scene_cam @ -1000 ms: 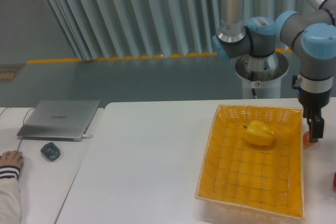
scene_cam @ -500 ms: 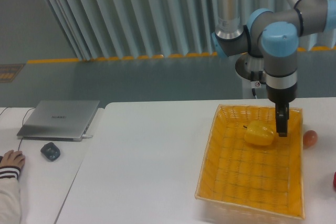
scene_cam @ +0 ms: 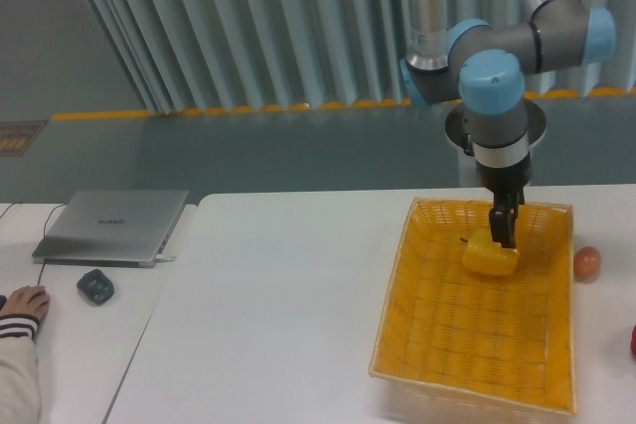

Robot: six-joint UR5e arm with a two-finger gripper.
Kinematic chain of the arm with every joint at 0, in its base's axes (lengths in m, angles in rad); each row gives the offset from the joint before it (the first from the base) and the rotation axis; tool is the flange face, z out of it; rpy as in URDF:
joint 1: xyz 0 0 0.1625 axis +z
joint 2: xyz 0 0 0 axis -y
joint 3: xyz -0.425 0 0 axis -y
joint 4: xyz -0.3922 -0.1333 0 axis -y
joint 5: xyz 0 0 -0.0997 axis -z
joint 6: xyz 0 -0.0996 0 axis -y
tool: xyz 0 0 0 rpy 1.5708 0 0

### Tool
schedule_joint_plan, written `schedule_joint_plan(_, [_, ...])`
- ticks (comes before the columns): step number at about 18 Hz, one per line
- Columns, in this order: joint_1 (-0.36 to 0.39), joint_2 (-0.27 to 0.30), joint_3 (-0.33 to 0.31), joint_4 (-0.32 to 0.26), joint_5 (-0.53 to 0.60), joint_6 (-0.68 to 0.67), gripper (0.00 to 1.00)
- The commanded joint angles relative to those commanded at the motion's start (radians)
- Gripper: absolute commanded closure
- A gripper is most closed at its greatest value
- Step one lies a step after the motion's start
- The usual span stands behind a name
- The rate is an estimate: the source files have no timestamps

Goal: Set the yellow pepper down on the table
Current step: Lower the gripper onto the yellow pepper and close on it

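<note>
- Step in hand, as I read it: the reach-and-grasp. The arm's two-finger black gripper [scene_cam: 504, 228] hangs right over the glossy, lumpy bright-yellow bell pepper [scene_cam: 489, 256]; whether it is touching it or still above it, I cannot tell.
- Gripper state: cannot tell. The fingers read as one dark shape against the pepper, so no gap and no clamp can be made out.
- Pepper location: inside the yellow woven rectangular basket [scene_cam: 417, 310], far end, right of middle, resting on the basket floor. Not lifted.
- Next move likely calls for: a move down, a firm close on the pepper, a straight lift clear of the basket rim, then a carry left to bare white flat matte surface [scene_cam: 278, 315] and a set-down.
- Risk: glossy rounded skin could slip; the basket wall could catch a low carry.
- Basket contents: only the pepper shows.
- Outside the basket, just right of it on the surface: a small orange-pink egg-like ball [scene_cam: 587, 262].
</note>
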Motion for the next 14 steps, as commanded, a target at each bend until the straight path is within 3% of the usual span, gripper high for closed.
schedule_joint_plan(2, [-0.009,0.0,-0.025,0.055,0.0,-0.017,0.0])
schedule_joint_plan(14, [-0.045,-0.014,-0.112,0.124,0.038,-0.017,0.0])
